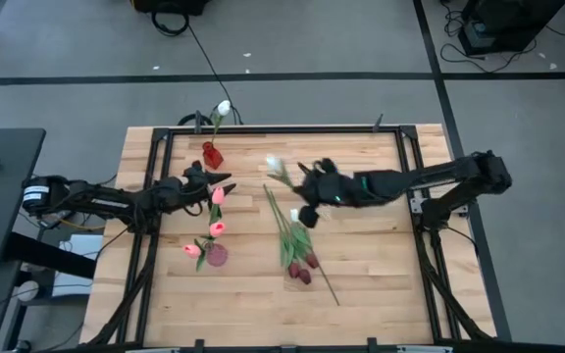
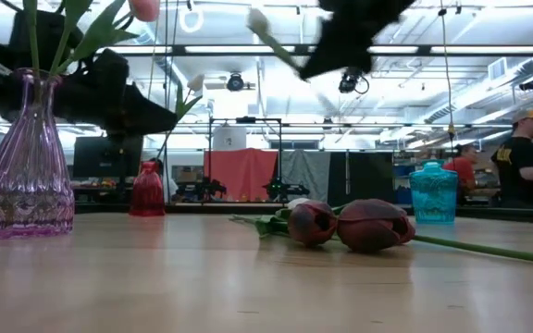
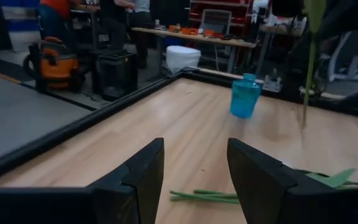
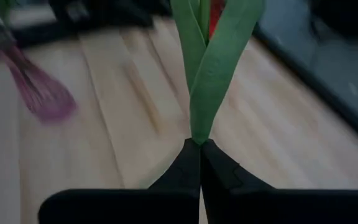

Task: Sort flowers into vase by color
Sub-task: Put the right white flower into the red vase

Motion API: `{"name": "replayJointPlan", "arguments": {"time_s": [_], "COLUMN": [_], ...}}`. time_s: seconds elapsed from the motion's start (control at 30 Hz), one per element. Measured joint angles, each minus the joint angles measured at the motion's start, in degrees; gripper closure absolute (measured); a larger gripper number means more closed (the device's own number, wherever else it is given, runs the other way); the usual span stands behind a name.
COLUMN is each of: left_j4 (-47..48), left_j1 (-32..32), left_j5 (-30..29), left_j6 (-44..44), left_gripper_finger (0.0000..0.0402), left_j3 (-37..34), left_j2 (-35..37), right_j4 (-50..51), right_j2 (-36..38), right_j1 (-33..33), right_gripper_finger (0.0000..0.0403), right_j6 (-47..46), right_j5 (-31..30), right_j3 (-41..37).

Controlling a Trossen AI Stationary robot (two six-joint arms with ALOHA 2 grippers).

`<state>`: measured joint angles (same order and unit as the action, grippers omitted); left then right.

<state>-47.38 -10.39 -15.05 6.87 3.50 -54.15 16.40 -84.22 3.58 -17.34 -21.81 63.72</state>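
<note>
Pinching a green stem between fingers pressed together, the right gripper (image 4: 200,146) holds a white tulip (image 1: 275,163) up off the table, near the middle of the wooden top. From the level view that flower's pale head (image 2: 258,18) shows high above the boards, slanting down toward the dark claw. Two long leaves (image 4: 211,68) rise straight from the pinch point.

Below and just in front of that gripper (image 1: 307,208), a loose bundle of flowers (image 1: 297,245) lies flat on the table (image 1: 381,275). Their stems run toward the far side, and two dark maroon buds (image 2: 345,223) rest side by side at the near end, touching the wood.

Across the table, the left gripper (image 1: 207,180) hovers with its fingers (image 3: 143,172) spread apart and nothing between them. It sits beside a purple glass vase (image 2: 26,171) that already carries pink tulips (image 1: 217,196).

Farther back, close to the far left corner, a small red vase (image 1: 211,154) holds a single white tulip (image 1: 224,107). A blue vase (image 3: 245,95) stands upright on the right side of the table, well apart from the others.

Beyond the table, a person in a dark shirt and cap (image 2: 524,166) stands at the right edge of the room.
</note>
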Motion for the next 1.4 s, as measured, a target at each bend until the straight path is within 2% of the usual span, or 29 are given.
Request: {"name": "replayJointPlan", "arguments": {"time_s": [0.13,0.27,0.53,0.67,1.0,1.17,1.4], "left_j4": [6.5,13.69,16.04,16.03,15.47,13.83,13.07], "left_j1": [-2.0,-4.51,-8.69,-9.31,-9.56,-9.53,-9.56], "left_j5": [0.81,5.15,12.97,14.32,10.46,8.61,8.27], "left_j6": [-2.08,-3.56,-5.33,-6.91,-13.11,-15.31,-15.82], "left_gripper_finger": [0.022,0.022,0.022,0.022,0.022,0.022,0.022], "left_j3": [4.43,9.25,14.39,16.48,22.98,25.97,28.57], "left_j2": [-0.13,-0.15,-0.15,-0.17,-4.06,-8.78,-11.25], "right_j4": [-14.19,-25.23,-45.63,-52.5,-64.54,-66.31,-66.78], "right_j2": [-4.36,-9.08,-14.44,-15.28,-17.87,-17.91,-17.91], "right_j1": [-4.88,-8.3,-12.77,-15.34,-18.86,-19.21,-19.21], "right_gripper_finger": [0.0395,0.0395,0.0395,0.0394,0.0394,0.0394,0.0394], "right_j6": [9.42,16.38,24.83,25.53,27.31,28.14,29.52], "right_j5": [8.84,14.46,23.07,27.7,30.79,29.56,28.29], "right_j3": [-0.02,-0.02,-0.03,0.0,0.12,0.13,0.13]}}
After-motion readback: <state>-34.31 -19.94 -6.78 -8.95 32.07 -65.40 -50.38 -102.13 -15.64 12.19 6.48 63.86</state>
